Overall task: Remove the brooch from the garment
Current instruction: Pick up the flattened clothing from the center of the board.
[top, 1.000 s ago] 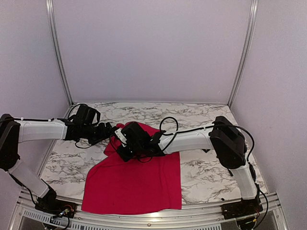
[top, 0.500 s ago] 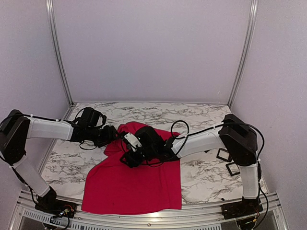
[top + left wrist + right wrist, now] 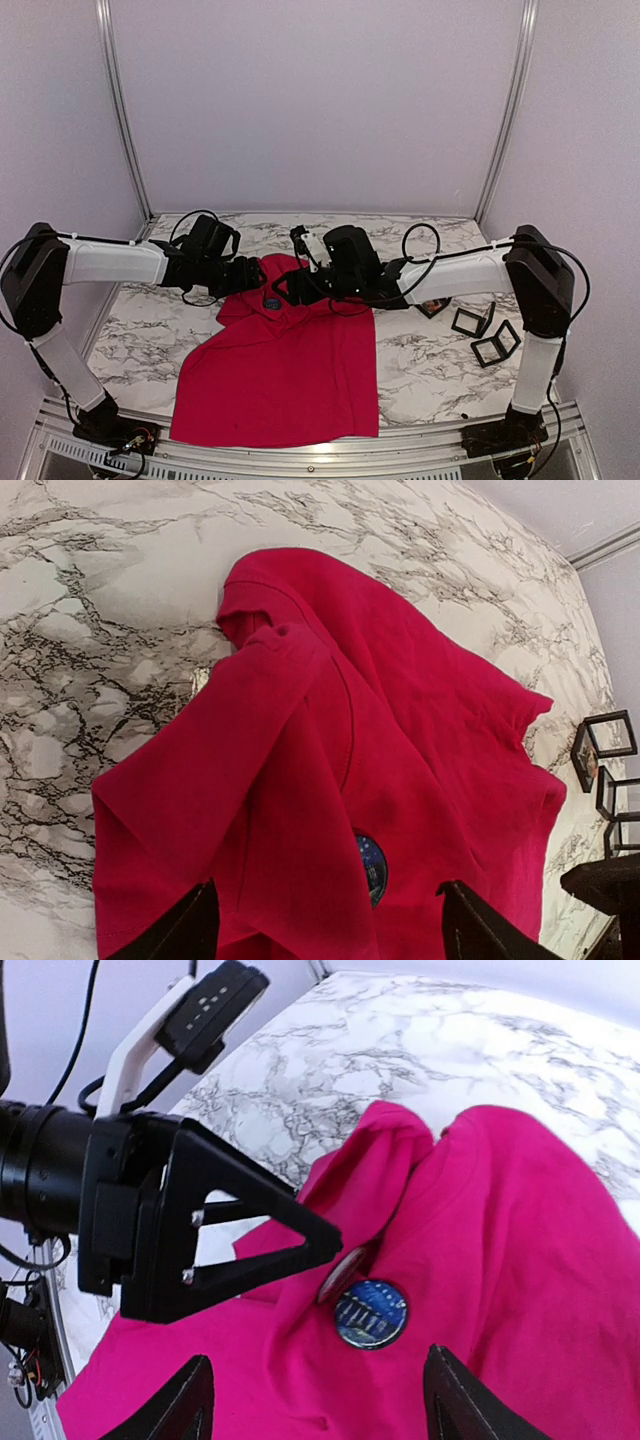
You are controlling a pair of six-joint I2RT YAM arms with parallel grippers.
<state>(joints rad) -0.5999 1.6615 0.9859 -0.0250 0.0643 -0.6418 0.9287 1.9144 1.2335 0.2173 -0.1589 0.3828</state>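
Observation:
The garment is a red T-shirt lying crumpled on the marble table, also seen in the left wrist view and the right wrist view. The brooch, a round dark blue badge, sits on its upper part. In the right wrist view the brooch shows in full, with a reddish disc edge-on beside it. A fold half covers the brooch in the left wrist view. My left gripper hovers open just left of it. My right gripper hovers open above it, empty.
Several small black open frames stand on the table right of the shirt, and a small dark item lies near the right forearm. My left gripper's finger reaches into the right wrist view close to the brooch.
My right gripper has opened and drawn back off the shirt, up and to the right, uncovering the brooch. My left gripper has moved right, closer to the shirt's collar end.

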